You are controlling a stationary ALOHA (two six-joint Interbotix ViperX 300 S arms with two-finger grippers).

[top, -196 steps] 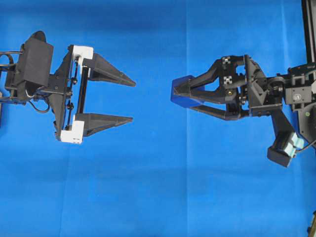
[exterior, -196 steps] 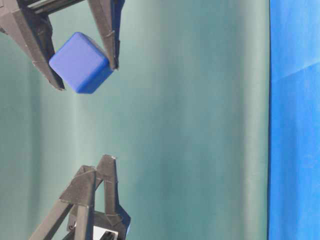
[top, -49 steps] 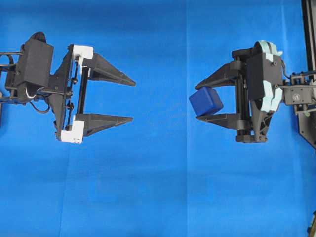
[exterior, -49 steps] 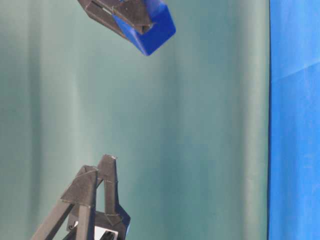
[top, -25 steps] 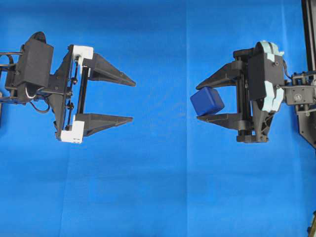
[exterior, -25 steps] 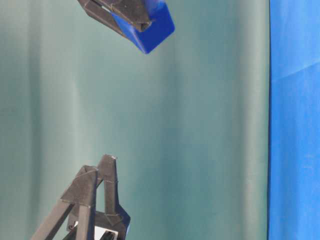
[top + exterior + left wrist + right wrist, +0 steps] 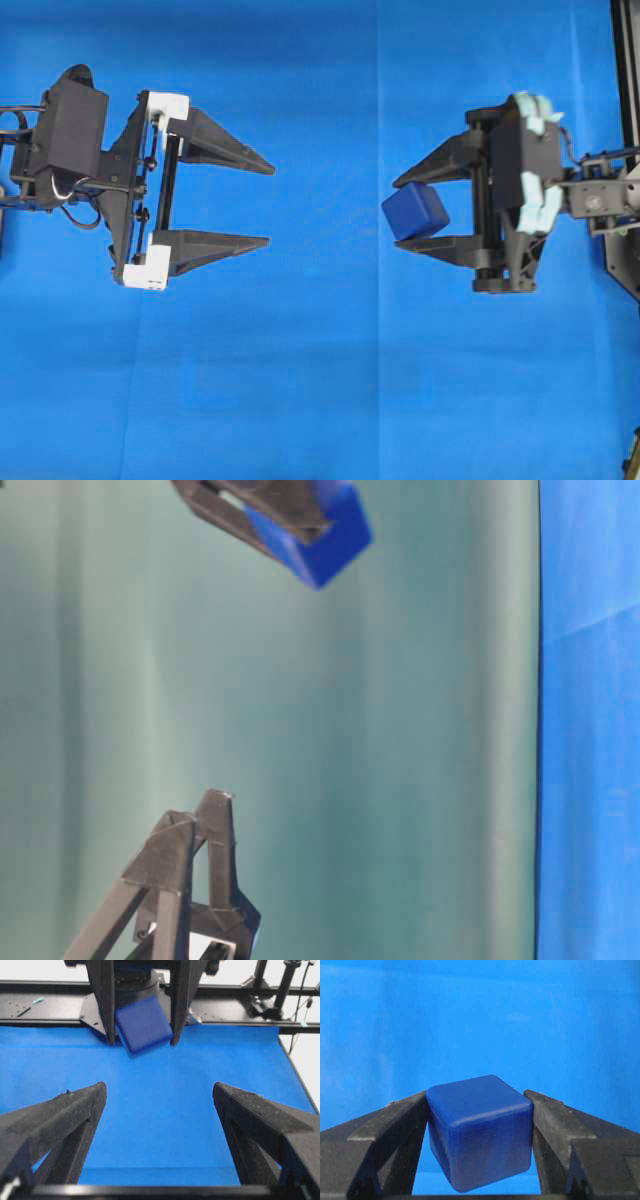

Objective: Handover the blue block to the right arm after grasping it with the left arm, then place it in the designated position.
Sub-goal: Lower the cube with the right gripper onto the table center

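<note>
The blue block (image 7: 479,1130) is clamped between the fingertips of the right gripper (image 7: 412,213), tilted on one corner. From the right wrist, both black fingers are seen pressed against opposite faces. Overhead, the block is shown above the blue cloth (image 7: 320,400), well apart from the left gripper (image 7: 270,201), whose jaws are spread wide with nothing between them. The table-level view shows it held clear of the cloth.
</note>
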